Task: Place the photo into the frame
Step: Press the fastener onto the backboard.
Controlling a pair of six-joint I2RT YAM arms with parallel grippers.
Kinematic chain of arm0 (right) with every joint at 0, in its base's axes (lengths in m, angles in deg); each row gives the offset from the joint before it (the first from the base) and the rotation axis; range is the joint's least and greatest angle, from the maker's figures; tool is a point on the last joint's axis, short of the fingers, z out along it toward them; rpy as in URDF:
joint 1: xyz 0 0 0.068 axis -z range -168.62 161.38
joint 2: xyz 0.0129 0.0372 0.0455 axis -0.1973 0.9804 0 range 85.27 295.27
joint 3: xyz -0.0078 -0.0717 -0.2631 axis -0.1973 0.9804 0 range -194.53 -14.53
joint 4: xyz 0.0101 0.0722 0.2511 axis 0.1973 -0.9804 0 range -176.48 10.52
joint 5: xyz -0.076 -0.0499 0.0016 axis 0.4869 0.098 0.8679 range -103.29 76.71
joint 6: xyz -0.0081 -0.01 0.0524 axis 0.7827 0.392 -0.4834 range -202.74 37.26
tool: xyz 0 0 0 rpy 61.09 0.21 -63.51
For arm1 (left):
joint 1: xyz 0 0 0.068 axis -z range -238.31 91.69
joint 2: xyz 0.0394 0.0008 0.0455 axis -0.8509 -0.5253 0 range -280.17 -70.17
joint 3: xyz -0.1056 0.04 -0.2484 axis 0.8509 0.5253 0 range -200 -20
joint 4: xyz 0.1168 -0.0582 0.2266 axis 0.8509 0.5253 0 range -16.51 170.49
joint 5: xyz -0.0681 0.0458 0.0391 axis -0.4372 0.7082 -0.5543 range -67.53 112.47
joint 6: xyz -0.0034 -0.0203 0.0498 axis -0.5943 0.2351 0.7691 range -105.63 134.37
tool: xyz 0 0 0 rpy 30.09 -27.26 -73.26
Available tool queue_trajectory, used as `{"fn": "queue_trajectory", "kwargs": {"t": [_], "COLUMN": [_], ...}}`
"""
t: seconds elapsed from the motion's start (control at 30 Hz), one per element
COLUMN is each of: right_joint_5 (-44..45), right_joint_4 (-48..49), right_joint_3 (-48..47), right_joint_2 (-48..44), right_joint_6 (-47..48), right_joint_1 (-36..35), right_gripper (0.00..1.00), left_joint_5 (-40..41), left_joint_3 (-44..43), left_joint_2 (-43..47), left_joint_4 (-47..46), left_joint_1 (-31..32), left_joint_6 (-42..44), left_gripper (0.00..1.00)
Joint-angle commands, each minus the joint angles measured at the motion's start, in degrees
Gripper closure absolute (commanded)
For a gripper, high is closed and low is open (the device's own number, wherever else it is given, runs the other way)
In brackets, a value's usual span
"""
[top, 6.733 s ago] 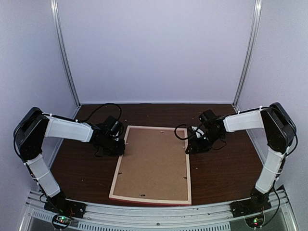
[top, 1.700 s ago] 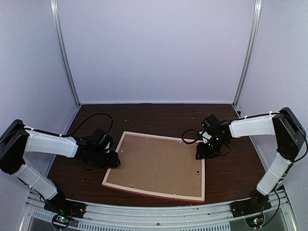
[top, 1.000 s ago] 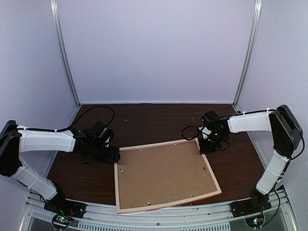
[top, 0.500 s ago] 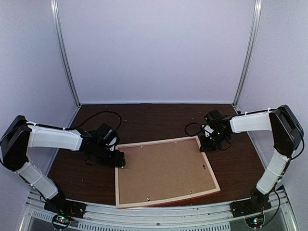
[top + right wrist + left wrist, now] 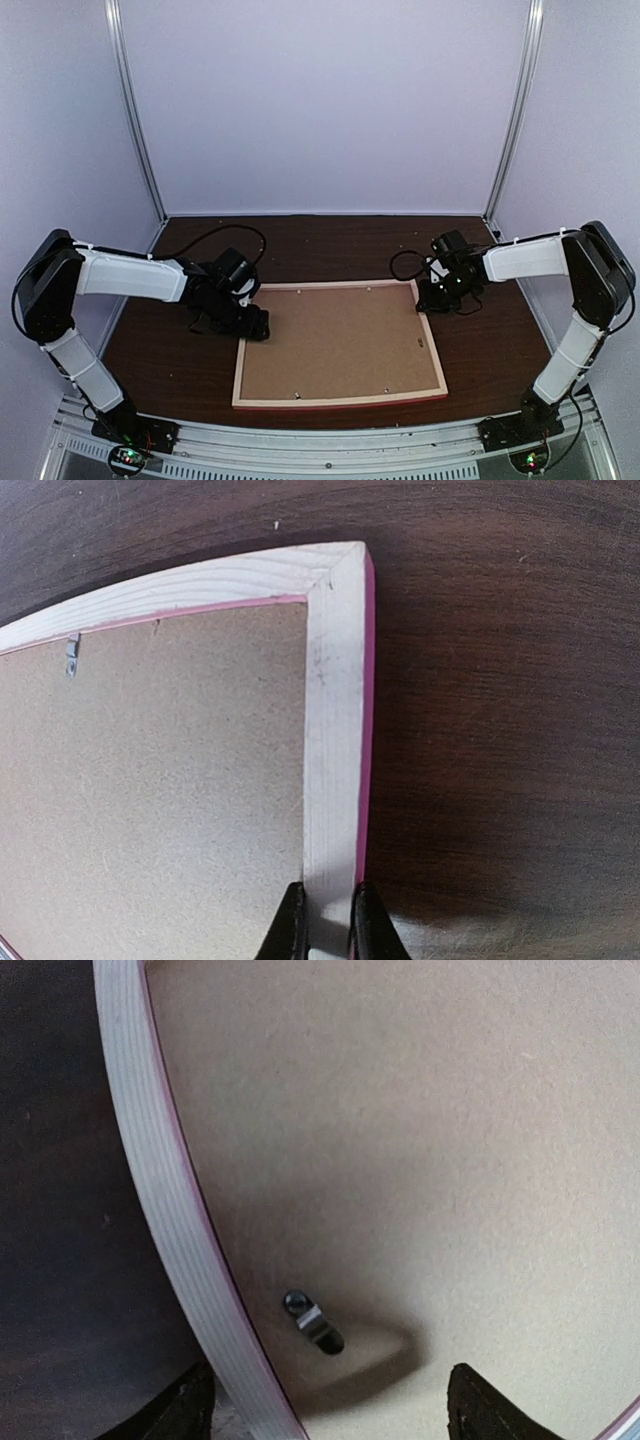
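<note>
Right pincer [image 5: 328,925] is clamping the frame [image 5: 335,680] at its right rail; left pincer [image 5: 330,1415], jaws apart, is hovering over a clip [image 5: 315,1325]. Probably unlocking the back [image 5: 450,1160]; next, the clip needs swivelling.

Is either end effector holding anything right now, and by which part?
The right end effector pinches the frame by its right side rail, just short of the far corner. The left end effector stands open astride the left rail, gripping nothing.

Frame [image 5: 340,400] flat, face-down, landscape orient.; pale wood rim, pink outer edge; brown backing board [image 5: 338,340] in.
</note>
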Motion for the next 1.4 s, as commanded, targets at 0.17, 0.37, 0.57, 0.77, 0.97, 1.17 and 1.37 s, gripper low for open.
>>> {"fn": "queue_trajectory", "kwargs": {"t": [0.17,0.37,0.57,0.77,0.97,1.17,1.37], "right_joint_5": [1.12,-0.03,-0.71,-1.18,-2.09,-2.27,-2.43], "right_joint_4": [-4.47,-3.53,-3.22,-3.02,-2.38,-2.59,-2.77], "right_joint_3": [3.22,3.77,3.95,4.08,4.21,3.95,3.95], "right_joint_2": [3.17,3.45,3.53,3.56,4.06,4.15,4.03], "right_joint_6": [-0.36,-0.56,-0.65,-0.55,-0.73,-0.56,-0.56], "right_joint_1": [1.05,1.10,1.06,1.07,1.06,1.07,1.06], "right_gripper": [1.00,1.00,1.00,1.00,1.00,1.00,1.00], "left_joint_5": [5.42,5.36,4.10,2.95,2.21,0.00,-1.03], "left_joint_3": [-6.42,-5.86,-4.60,-3.49,-1.38,-1.08,-0.79], "left_joint_2": [-5.32,-5.74,-6.45,-6.12,-4.99,-5.33,-5.76], "left_joint_4": [3.40,2.68,0.68,0.11,-1.30,-2.58,-3.60], "left_joint_1": [-0.98,-1.61,-2.65,-2.89,-3.14,-3.56,-4.13], "left_joint_6": [4.12,3.76,2.86,2.39,1.71,1.49,1.81], "left_gripper": [0.31,0.48,0.54,0.65,0.74,0.77,0.83]}}
